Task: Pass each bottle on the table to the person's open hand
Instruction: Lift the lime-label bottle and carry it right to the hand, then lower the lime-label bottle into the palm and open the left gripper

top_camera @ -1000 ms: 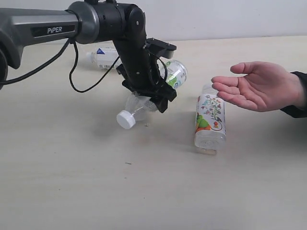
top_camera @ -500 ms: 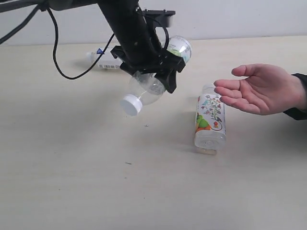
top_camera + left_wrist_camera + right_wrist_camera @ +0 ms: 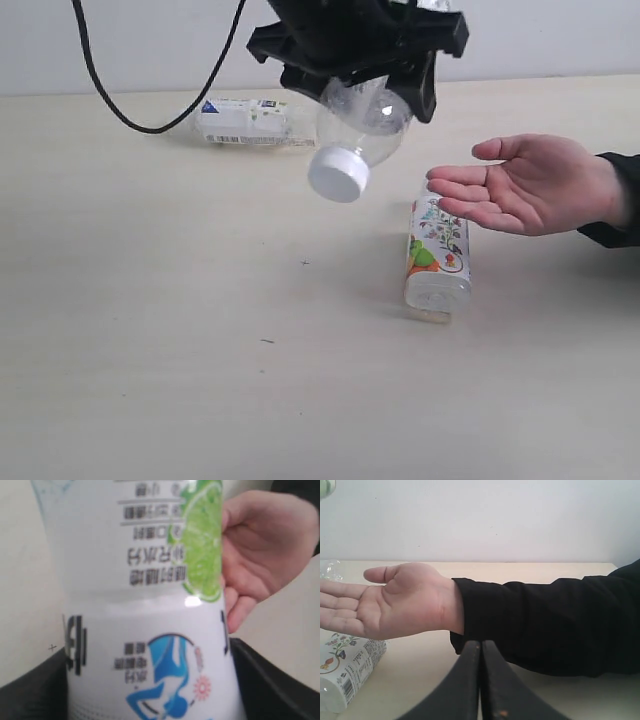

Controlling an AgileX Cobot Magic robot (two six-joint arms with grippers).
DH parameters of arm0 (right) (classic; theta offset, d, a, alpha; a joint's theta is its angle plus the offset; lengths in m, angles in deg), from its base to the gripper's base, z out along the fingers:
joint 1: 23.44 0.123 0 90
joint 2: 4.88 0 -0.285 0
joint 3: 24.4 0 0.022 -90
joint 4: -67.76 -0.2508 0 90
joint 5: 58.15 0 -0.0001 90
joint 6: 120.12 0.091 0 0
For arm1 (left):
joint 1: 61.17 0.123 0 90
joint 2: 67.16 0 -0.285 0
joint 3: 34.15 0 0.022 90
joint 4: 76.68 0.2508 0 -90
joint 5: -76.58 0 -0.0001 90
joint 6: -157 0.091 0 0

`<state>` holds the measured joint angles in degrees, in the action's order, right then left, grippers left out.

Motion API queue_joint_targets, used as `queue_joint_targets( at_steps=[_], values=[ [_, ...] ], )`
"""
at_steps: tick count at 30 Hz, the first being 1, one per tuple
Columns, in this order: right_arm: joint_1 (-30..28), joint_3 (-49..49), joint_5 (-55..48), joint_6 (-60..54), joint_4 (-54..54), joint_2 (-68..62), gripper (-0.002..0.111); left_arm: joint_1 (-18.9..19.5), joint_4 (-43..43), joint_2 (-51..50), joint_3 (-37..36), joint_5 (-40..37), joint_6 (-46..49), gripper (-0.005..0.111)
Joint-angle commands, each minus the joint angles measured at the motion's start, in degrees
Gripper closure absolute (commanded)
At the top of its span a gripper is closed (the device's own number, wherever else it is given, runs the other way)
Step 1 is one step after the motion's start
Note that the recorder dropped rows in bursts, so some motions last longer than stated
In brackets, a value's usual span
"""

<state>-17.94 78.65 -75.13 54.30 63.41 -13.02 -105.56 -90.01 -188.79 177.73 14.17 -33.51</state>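
My left gripper (image 3: 365, 88) is shut on the green-white bottle (image 3: 362, 122), holding it in the air with its white cap (image 3: 338, 175) tilted down. In the left wrist view the bottle (image 3: 150, 580) fills the space between the black fingers (image 3: 265, 680). The person's open hand (image 3: 530, 185) waits palm up just right of it and shows behind the bottle as a hand (image 3: 260, 550). The floral bottle (image 3: 437, 255) lies on the table (image 3: 200, 350) under the fingertips. A white-blue bottle (image 3: 245, 122) lies at the back left. My right gripper (image 3: 481, 650) is shut and empty, facing the hand (image 3: 395, 607).
The person's black sleeve (image 3: 545, 620) stretches across the table in front of my right gripper. A black cable (image 3: 150, 125) hangs from the left arm above the white-blue bottle. The floral bottle (image 3: 345, 667) lies beneath the palm in the right wrist view.
The left arm has lifted the green-white bottle off the table and carried it up and to the right, towards the open hand. The hand and the other bottles have stayed put.
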Motion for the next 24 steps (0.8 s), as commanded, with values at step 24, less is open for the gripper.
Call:
queue_joint_targets(
  at_steps=[24],
  values=[
    [-0.17, -0.27, 0.64, -0.11, 0.19, 0.35, 0.108, -11.67, 0.93, -7.31, 0.33, 22.87, -37.96, 0.107]
  ],
)
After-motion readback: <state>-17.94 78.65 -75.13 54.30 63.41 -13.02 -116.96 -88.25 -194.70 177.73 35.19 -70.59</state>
